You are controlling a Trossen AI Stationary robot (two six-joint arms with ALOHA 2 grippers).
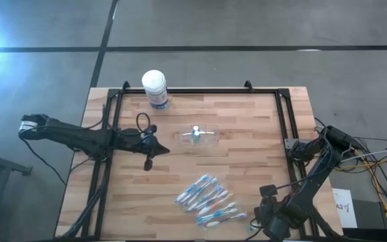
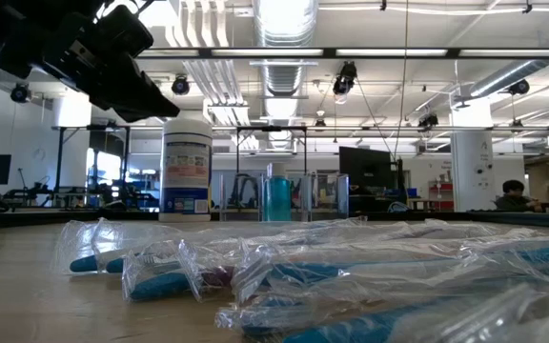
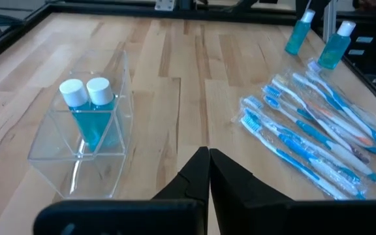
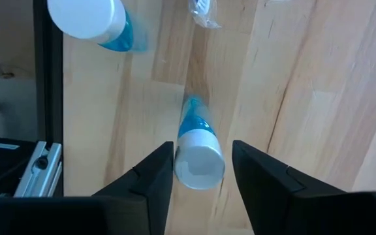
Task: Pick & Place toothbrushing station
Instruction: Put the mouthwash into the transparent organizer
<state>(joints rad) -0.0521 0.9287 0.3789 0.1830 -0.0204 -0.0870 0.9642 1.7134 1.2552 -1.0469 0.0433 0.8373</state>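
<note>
While the right gripper (image 4: 203, 171) straddles a tiny tube (image 4: 197, 149) at the counter's (image 1: 247, 134) near-right corner, its fingers are spread either side of the white cap, not yet pinching.

That tube looks light, smooth and rigid, apt to roll; taking it across the body just under the cap seems safest. A second tube (image 4: 91, 21) stands nearby. Mid-counter, a clear holder (image 3: 83, 140) carries two more tubes (image 3: 88, 108). Wrapped toothbrushes (image 1: 209, 200) lie in a slippery pile. Left gripper (image 3: 207, 171) hovers pressed together beside the holder.
</note>
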